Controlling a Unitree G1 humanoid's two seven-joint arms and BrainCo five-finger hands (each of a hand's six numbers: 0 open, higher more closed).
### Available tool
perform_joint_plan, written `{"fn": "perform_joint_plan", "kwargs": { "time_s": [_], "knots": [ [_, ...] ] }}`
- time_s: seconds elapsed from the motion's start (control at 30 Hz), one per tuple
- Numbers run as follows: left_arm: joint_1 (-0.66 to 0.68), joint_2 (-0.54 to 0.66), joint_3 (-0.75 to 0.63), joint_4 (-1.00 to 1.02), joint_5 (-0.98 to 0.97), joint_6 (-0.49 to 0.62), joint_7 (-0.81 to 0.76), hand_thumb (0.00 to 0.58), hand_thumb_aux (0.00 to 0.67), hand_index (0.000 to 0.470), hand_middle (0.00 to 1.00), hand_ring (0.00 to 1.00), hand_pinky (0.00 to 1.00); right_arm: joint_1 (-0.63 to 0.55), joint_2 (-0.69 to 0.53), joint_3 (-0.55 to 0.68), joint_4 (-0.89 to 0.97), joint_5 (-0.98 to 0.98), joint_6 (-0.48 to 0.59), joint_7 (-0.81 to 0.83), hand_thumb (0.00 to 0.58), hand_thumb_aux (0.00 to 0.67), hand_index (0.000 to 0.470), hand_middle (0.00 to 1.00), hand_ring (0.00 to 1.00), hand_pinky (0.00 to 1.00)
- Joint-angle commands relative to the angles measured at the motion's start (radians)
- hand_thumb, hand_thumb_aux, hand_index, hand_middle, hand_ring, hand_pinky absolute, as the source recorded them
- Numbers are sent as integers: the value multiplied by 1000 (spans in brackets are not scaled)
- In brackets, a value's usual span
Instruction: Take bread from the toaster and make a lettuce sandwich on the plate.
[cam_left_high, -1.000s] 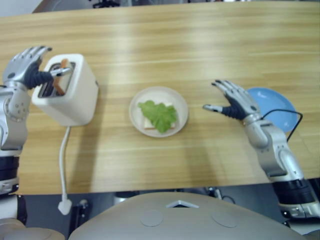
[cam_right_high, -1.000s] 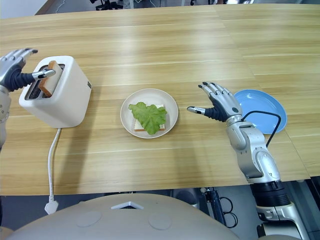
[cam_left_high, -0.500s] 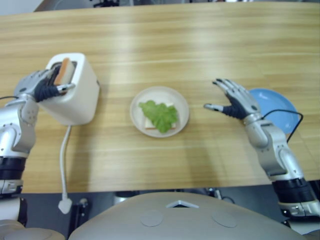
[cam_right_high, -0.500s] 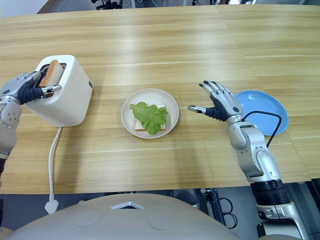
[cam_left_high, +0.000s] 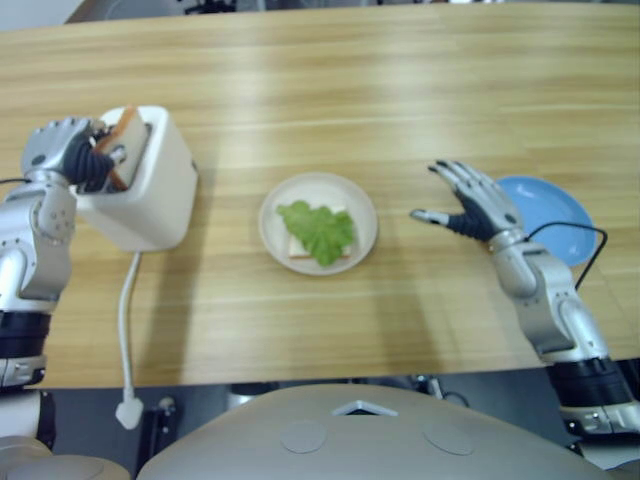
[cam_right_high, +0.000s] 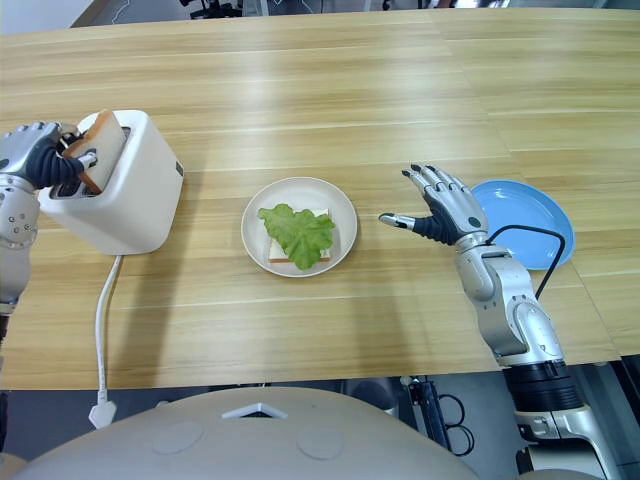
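White cord (cam_right_high: 103, 320) runs from the toaster (cam_right_high: 135, 200) to the near left edge of the table (cam_right_high: 300, 100), where its plug hangs free. It anchors nothing, so a sticking slice could drag the light toaster along or tip it. Farther in, at mid-table, the plate (cam_right_high: 346, 215) carries the lower slice (cam_right_high: 274, 253) with the lettuce (cam_right_high: 297, 233) draped loosely over it. A top slice dropped or set down off-centre could push the leaf askew or off the bread. Right of the plate, the right hand (cam_right_high: 440, 208) hovers with its fingers spread wide and holds nothing. It sits just left of a blue plate (cam_right_high: 530, 205) whose near rim is crossed by a black cable (cam_right_high: 520, 228), and a careless sweep there might snag that cable. Farther back on the left, the left hand (cam_right_high: 35, 160) is closing on the bread slice (cam_right_high: 101, 143), which stands tilted and partly out of the toaster's slot. The hold appears to be on one side of the slice, so it could twist, catch the slot's lip, or slip loose on the carry to the plate. The toaster body hides how much of the slice is in the slot, and the slice itself screens part of the fingers. The lettuce covers most of the lower slice, and the cable's ends are hard to trace.
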Motion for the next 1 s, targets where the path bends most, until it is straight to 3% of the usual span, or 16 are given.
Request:
{"fn": "perform_joint_plan", "kwargs": {
  "time_s": [0.03, 0.23, 0.4, 0.53, 0.63, 0.77, 1.0],
  "knots": [
    [-5, 0, 31, -26, -11, -34, 42, 580, 670, 460, 1000, 1000, 1000, 4, -8, -1, 6, -7, 2, -3, 0, 0, 0, 0, 0, 0],
    [-43, -83, 143, -87, -239, -125, 49, 580, 670, 460, 1000, 1000, 1000, 2, -7, 1, 18, -6, 1, -7, 0, 0, 0, 0, 0, 0],
    [-130, -186, 289, -132, -561, -177, 6, 580, 670, 460, 1000, 1000, 1000, 2, -4, 3, 30, -1, 1, -13, 0, 0, 0, 0, 0, 0],
    [-171, -211, 309, -171, -724, -186, -73, 580, 670, 460, 1000, 1000, 1000, 0, 2, 7, 37, 4, 2, -17, 0, 0, 0, 0, 0, 0],
    [-181, -219, 258, -186, -799, -169, -148, 580, 670, 460, 1000, 1000, 1000, -4, 5, 11, 49, 5, 0, -20, 0, 0, 0, 0, 0, 0],
    [-186, -274, 88, -181, -841, -150, -273, 580, 670, 460, 1000, 1000, 1000, -10, 8, 12, 62, 8, -1, -22, 0, 0, 0, 0, 0, 0],
    [-224, -380, -177, 16, -768, -235, -423, 580, 670, 460, 1000, 1000, 1000, -25, 13, 17, 88, 12, -6, -29, 0, 0, 0, 0, 0, 0]
  ]
}}
